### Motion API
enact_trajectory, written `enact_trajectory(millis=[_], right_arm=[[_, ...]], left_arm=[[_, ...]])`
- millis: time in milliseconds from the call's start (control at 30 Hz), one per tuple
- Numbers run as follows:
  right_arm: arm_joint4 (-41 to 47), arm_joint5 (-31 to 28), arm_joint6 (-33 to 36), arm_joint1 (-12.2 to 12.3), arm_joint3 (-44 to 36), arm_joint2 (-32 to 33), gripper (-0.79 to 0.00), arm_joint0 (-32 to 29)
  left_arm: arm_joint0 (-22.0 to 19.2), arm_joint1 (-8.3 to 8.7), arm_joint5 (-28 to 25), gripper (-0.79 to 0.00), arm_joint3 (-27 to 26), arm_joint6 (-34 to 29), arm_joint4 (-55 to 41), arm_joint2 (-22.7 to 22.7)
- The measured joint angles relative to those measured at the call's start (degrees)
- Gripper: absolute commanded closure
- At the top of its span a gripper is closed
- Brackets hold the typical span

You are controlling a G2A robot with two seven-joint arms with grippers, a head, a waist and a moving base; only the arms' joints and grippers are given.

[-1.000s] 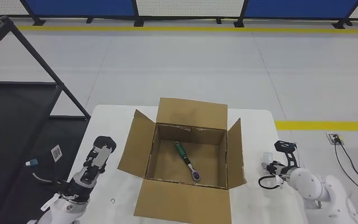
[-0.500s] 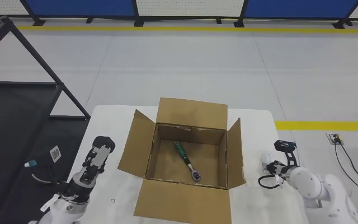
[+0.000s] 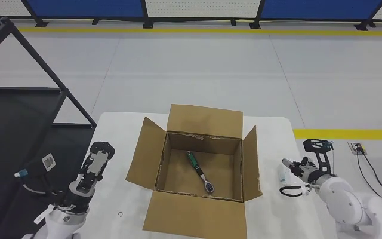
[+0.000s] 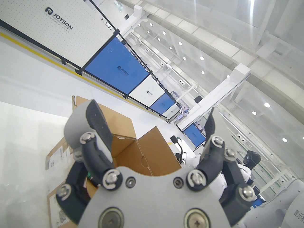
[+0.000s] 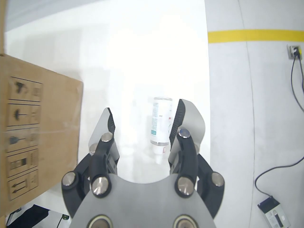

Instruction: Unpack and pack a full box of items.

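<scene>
Left tool [image 4: 152, 112]: gapes wide, empty, poised above the bench [image 3: 119, 128] left of the box [image 3: 206, 122]. Box: flaps spread, holds one green-handled ratchet [image 3: 198, 170] flat on its floor. Right tool [image 5: 144, 110]: spread too, gripping nothing, over a small bottle [image 5: 160, 124] lying on the bench right of the box. Probably unpacking, bottle out. Next calls for reaching in and closing across the ratchet handle.
</scene>
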Motion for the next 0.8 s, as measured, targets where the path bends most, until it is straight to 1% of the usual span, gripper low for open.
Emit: enact_trajectory(millis=[33,67,100,133,200,233,267,300,333,367,400,433,467,500,533,567,600,667,700,733,767,800], right_arm=[[-0.11,-0.07,-0.43,0.01,-3.36,0.06,-0.468,-0.66],[-0.22,-0.08,-0.87,0.01,-5.81,0.0,-0.48,-1.08],[-0.3,-0.11,-1.48,-0.01,-8.22,-0.17,-0.391,-1.42],[-0.14,-0.33,-2.67,-0.07,-11.3,-0.58,-0.376,-1.76],[0.08,-1.23,-4.23,-0.13,-15.22,-1.58,-0.391,-2.11],[-0.31,-1.77,-4.83,-0.15,-17.36,-2.47,-0.413,-2.1],[-0.92,-1.93,-5.15,-0.17,-18.75,-3.25,-0.477,-1.92],[-1.66,-1.9,-5.54,-0.19,-20.03,-4.13,-0.517,-1.6],[-2.37,-2.0,-6.06,-0.25,-21.56,-5.58,-0.539,-1.08],[-2.55,-2.43,-6.26,-0.29,-22.54,-6.81,-0.613,-0.62],[-2.58,-3.03,-6.19,-0.33,-23.27,-8.07,-0.662,-0.08],[-2.4,-4.08,-5.69,-0.37,-23.92,-9.83,-0.646,0.79],[-2.04,-5.04,-5.12,-0.4,-24.11,-11.25,-0.563,1.55],[-1.59,-6.06,-4.34,-0.44,-23.99,-12.74,-0.453,2.44],[-0.89,-7.31,-3.21,-0.53,-23.43,-14.87,-0.416,3.92],[-0.24,-8.13,-2.33,-0.63,-22.63,-16.59,-0.471,5.28],[0.08,-8.7,-1.37,-0.75,-21.56,-18.36,-0.508,6.87],[-0.39,-9.17,0.63,-1.19,-18.65,-22.97,-0.477,11.12],[-0.82,-9.07,1.37,-1.45,-17.32,-25.11,-0.48,13.02],[-1.15,-8.58,2.2,-1.86,-15.51,-28.01,-0.449,15.52],[-1.21,-8.14,2.85,-2.2,-14.08,-30.12,-0.437,17.36],[-1.23,-7.68,3.61,-2.55,-12.53,-32.13,-0.446,19.19]], left_arm=[[-0.08,0.02,-0.1,-0.785,0.2,0.11,-0.21,-0.41],[-0.12,0.04,-0.19,-0.785,0.37,0.24,-0.32,-0.76],[-0.14,0.06,-0.29,-0.785,0.54,0.38,-0.36,-1.15],[-0.15,0.09,-0.49,-0.785,0.8,0.5,-0.45,-1.71],[-0.12,0.13,-0.74,-0.785,1.3,0.77,-0.78,-2.73],[-0.1,0.15,-0.78,-0.785,1.73,1.23,-1.06,-3.54],[-0.1,0.15,-0.75,-0.785,2.06,1.63,-1.33,-4.13],[-0.1,0.16,-0.7,-0.785,2.4,1.99,-1.65,-4.68],[-0.07,0.17,-0.67,-0.785,2.8,2.34,-2.1,-5.38],[-0.02,0.19,-0.7,-0.785,3.04,2.5,-2.42,-5.9],[0.08,0.2,-0.79,-0.785,3.23,2.63,-2.74,-6.4],[0.27,0.21,-0.94,-0.785,3.42,2.74,-3.15,-7.04],[0.44,0.22,-1.08,-0.785,3.51,2.76,-3.46,-7.48],[0.61,0.24,-1.24,-0.785,3.58,2.76,-3.78,-7.9],[0.85,0.25,-1.43,-0.785,3.65,2.7,-4.22,-8.42],[1.03,0.26,-1.55,-0.785,3.68,2.62,-4.53,-8.77],[1.21,0.27,-1.65,-0.785,3.69,2.51,-4.8,-9.07],[1.55,0.28,-1.85,-0.785,3.69,2.26,-5.27,-9.55],[1.66,0.29,-1.92,-0.785,3.68,2.17,-5.39,-9.69],[1.78,0.3,-2.03,-0.785,3.65,2.03,-5.53,-9.86],[1.87,0.31,-2.1,-0.785,3.62,1.9,-5.64,-10.0],[1.96,0.32,-2.18,-0.785,3.59,1.75,-5.76,-10.17]])
